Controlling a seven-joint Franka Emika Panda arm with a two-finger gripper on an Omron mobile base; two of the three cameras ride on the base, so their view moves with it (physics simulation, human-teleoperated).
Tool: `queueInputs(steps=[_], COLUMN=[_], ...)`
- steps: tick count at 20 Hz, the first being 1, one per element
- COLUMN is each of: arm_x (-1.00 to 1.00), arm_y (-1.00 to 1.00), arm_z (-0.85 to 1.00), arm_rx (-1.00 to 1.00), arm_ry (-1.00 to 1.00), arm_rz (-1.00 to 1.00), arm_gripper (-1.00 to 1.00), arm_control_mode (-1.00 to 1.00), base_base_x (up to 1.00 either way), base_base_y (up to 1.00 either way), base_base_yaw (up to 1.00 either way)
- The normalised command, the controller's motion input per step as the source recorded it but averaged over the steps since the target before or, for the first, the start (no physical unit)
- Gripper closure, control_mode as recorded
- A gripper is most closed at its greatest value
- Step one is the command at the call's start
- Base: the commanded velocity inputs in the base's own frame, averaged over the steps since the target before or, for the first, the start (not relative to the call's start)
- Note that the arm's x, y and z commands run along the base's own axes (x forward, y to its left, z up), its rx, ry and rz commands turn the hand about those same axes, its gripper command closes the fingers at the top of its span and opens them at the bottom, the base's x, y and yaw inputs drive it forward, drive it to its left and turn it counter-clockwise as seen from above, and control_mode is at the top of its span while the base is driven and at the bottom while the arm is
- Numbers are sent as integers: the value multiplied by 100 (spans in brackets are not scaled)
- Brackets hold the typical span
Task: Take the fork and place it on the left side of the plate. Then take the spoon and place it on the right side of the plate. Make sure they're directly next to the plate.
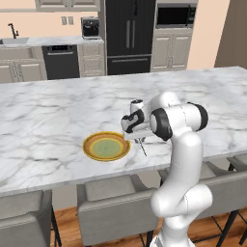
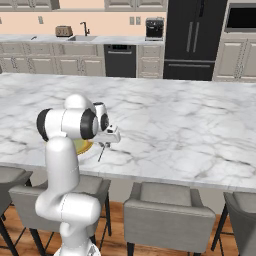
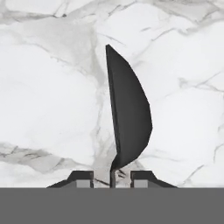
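Low over the marble counter [image 1: 48,120] with the gripper [image 1: 140,138], pointing down. Finger tips [image 3: 85,178] spread a little, with a thin gap on each side of the spoon [image 3: 131,113] handle lying between them, so not pinching it. Straight ahead of the gripper in the hand view, the dark oval bowl turned nearly edge-on against the white marble. Directly below the gripper in the base views, a slim dark line; cannot tell whether the far end touches the surface of the counter. Just to the left of the gripper and spoon, the yellow plate [image 1: 87,147] flat on the counter, partly hidden behind the arm in the right base view.
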Motion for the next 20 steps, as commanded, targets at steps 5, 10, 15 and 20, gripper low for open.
queueInputs(steps=[5, 10, 15, 20], arm_x=[0, 0, -9, -29], arm_y=[0, 13, 13, 10], arm_z=[17, 34, 43, 36], arm_rx=[0, 0, 0, 0], arm_ry=[0, 0, -1, 0], arm_rz=[0, 0, 0, 0], arm_gripper=[-100, -100, -100, -100], arm_control_mode=[-100, -100, -100, -100], base_base_x=[0, 0, 0, 0], base_base_y=[0, 0, 0, 0], base_base_yaw=[0, 0, 0, 0])
